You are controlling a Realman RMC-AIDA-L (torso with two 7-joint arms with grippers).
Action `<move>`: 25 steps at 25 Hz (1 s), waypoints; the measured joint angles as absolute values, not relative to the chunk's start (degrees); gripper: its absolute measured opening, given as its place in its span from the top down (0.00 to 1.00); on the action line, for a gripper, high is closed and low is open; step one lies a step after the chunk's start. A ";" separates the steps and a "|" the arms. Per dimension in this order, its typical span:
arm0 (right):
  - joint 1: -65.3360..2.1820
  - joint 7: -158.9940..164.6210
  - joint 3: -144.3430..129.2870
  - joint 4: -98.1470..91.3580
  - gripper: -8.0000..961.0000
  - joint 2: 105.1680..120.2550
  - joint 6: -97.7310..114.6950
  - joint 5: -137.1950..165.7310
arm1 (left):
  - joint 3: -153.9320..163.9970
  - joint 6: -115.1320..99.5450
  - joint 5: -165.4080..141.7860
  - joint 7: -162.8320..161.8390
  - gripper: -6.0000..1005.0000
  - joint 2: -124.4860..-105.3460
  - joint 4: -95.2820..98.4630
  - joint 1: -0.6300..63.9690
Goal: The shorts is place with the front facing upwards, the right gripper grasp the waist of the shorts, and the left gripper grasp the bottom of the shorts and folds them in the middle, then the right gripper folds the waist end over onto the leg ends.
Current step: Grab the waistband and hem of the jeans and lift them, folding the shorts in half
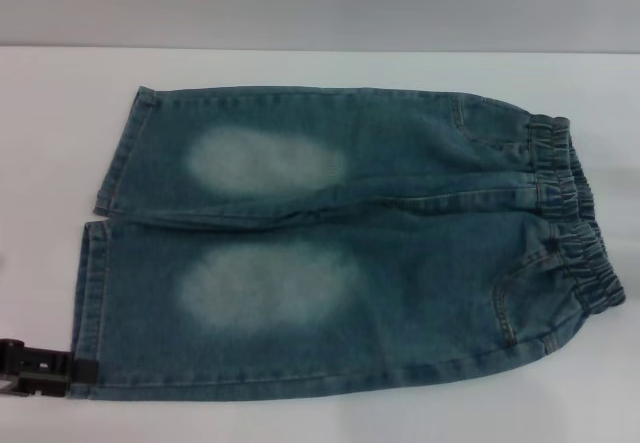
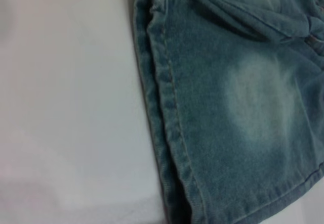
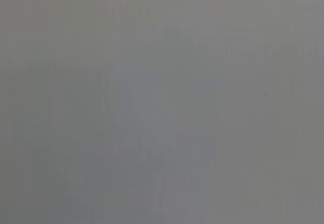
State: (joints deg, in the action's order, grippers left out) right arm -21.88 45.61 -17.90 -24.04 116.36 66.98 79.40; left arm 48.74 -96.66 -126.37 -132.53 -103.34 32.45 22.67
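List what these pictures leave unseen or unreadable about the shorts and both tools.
- Right tool: not in the head view; the right wrist view is only blank grey.
- Left tool: cut off by the head view's lower left edge beside the shorts, so open or shut is unclear.
- Left wrist view: shows only part of the shorts and table.

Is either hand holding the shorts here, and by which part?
Cannot be told. The left hand sits at the hem corner of the shorts nearest the robot, its grip unclear. The right hand is out of view.
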 joint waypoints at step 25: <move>-20.93 45.61 -17.42 -23.64 0.49 116.27 66.97 79.26 | 47.89 -97.84 -126.27 -131.85 0.24 -105.36 32.50 26.40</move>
State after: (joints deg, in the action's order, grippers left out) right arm -20.93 45.61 -17.42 -23.64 116.27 66.97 79.26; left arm 47.89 -97.84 -126.27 -131.85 -105.36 32.50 26.40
